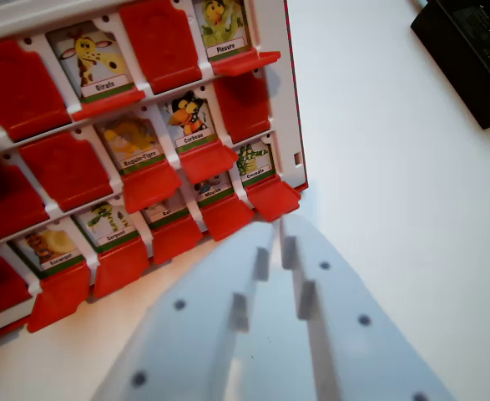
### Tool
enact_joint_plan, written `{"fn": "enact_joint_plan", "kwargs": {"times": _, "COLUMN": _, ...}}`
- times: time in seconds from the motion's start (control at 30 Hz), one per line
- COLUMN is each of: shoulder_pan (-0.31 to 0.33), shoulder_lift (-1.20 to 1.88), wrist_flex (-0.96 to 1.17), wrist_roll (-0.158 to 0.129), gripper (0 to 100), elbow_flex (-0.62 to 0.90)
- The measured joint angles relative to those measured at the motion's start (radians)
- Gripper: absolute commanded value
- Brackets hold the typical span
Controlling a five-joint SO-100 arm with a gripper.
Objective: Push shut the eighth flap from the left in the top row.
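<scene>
A white game board (pixel 288 83) with red flaps fills the wrist view's left and top. Several flaps stand open and show animal cards: Girafe (pixel 94 58), Pieuvre (pixel 219 25), Requin-Tigre (pixel 132 142), Corbeau (pixel 190 117), Crocodile (pixel 253 160), Mouche (pixel 215 188), Serpent (pixel 107 221). Others are shut and show plain red, such as one (pixel 245 104) above the Crocodile card. My pale grey gripper (pixel 280 224) rises from the bottom edge, shut with nothing between its fingers. Its tips sit just under the red flap (pixel 274 199) of the Crocodile card at the board's corner; I cannot tell whether they touch.
A black box-shaped object (pixel 470 50) lies at the top right corner. White tabletop (pixel 411 217) spreads over the right half of the view, beside the board's edge.
</scene>
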Motion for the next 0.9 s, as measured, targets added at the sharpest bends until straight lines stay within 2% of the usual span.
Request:
{"fn": "enact_joint_plan", "kwargs": {"times": 0.37, "shoulder_pan": 0.012, "shoulder_lift": -0.314, "wrist_flex": -0.095, "wrist_roll": 0.0, "gripper": 1, "elbow_flex": -0.195}}
{"fn": "enact_joint_plan", "kwargs": {"times": 0.57, "shoulder_pan": 0.012, "shoulder_lift": -0.431, "wrist_flex": -0.135, "wrist_roll": -0.015, "gripper": 1, "elbow_flex": -0.258}}
{"fn": "enact_joint_plan", "kwargs": {"times": 0.9, "shoulder_pan": 0.014, "shoulder_lift": -0.588, "wrist_flex": -0.181, "wrist_roll": -0.015, "gripper": 1, "elbow_flex": -0.345}}
